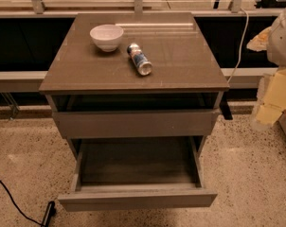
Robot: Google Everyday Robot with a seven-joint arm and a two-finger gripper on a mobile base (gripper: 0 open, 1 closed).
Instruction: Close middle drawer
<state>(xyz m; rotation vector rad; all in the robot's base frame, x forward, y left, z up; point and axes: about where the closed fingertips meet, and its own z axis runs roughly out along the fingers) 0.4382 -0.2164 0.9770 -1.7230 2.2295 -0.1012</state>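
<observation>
we see the middle drawer [138, 198] pulled far out of the grey-brown cabinet [181, 65], its grey inner tray bare and its plain front low in the view, while the upper drawer [133, 123] above it stands slightly ajar. on the cabinet top a white bowl [106, 36] sits near the back left, with a drink can [139, 59] lying on its side just beside it. the gripper [272, 103] hangs at the right edge, off the cabinet's right side and well apart from the middle drawer, and its jaws stand wide open.
</observation>
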